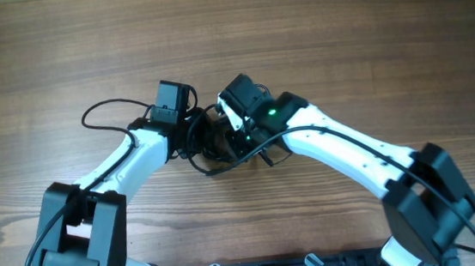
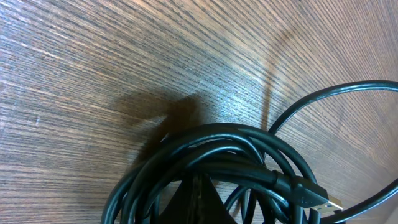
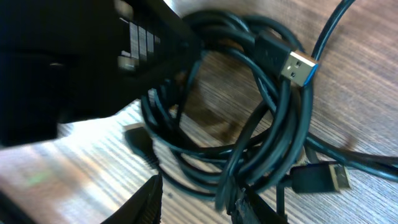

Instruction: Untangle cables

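A loop (image 1: 85, 119) of thin black cord trails out furthest left above the wooden table (image 1: 340, 21), part of the left arm's own cable. Next is the left arm (image 1: 120, 165), white with black joints, reaching in from the near-left corner. The left tool (image 2: 196, 198) is closed tight, its dark tip sitting inside the ring of cords. I cannot tell whether a strand is pinched in it.

The cables (image 1: 207, 144) lie in a knotted clump at the middle of the table, between the two wrists. Several turns are wound into a rough coil with ends sticking out. In the right wrist view, a USB plug (image 3: 300, 65) with a silver shell and blue insert rests on top of the coil. A second plug (image 3: 320, 177) lies at the coil's lower right.

The right tool (image 3: 199, 200) stands at a narrow gap, with strands of the coil running between its fingers. The right arm (image 1: 351, 153) comes in from the near-right corner, a green light (image 1: 272, 111) glowing at its wrist.
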